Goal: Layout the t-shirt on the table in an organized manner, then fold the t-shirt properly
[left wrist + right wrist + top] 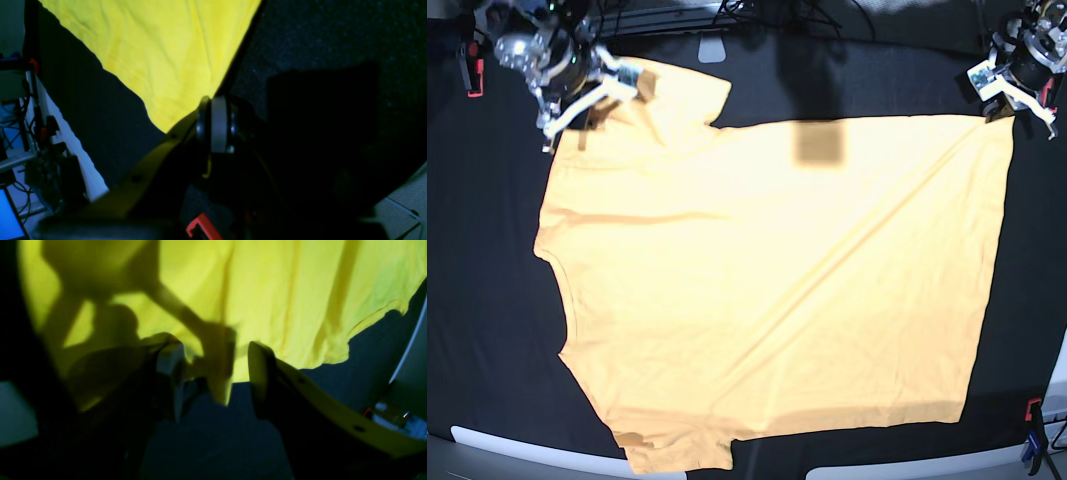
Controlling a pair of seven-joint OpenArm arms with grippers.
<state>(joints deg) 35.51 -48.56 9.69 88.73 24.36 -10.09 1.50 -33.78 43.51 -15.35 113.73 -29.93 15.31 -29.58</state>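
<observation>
On the black table (487, 300) the yellow-orange t-shirt (767, 290) lies spread flat. Left gripper (999, 88), at two o'clock, pinches its corner — right gripper (592, 100), at ten o'clock, gapes, maybe touching nothing.

Base view looks straight down from overhead on the whole surface (487, 330). Each wrist view looks closely along its own pincer at a far corner of the t-shirt (767, 290).
</observation>
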